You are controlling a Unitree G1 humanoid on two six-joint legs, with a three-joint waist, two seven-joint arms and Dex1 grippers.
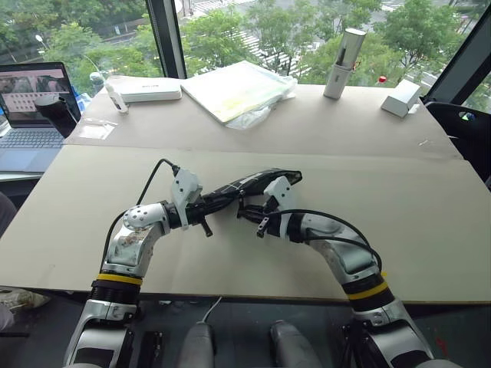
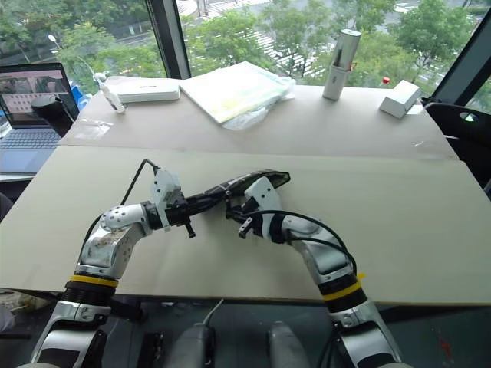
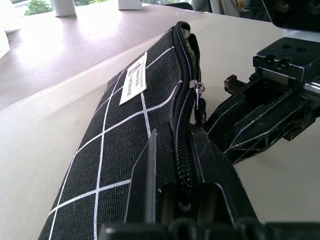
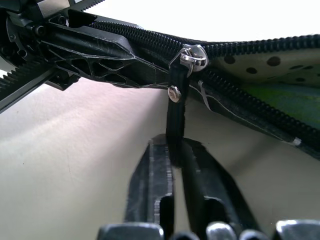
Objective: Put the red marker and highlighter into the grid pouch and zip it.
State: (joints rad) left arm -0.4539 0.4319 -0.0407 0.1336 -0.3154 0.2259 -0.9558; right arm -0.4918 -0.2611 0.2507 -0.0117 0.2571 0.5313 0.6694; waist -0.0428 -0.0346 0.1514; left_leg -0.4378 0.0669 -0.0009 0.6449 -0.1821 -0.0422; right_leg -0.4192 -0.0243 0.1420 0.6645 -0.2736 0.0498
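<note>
Right gripper has its jaws pinched on the pull strap; left gripper jaws clamp the grid pouch end, held above the tabletop. Pull straight along the zipper, I'd say.

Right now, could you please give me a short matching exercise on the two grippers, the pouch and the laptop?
Things:
1. left gripper
2. right gripper
3. grid pouch
4. laptop

States:
A. partly unzipped, held above the table
B. shut on the pull strap
C. lid up, at the table's far left
D. shut on the pouch's zipper end

Pairs: 1-D, 2-B, 3-A, 4-C
</note>
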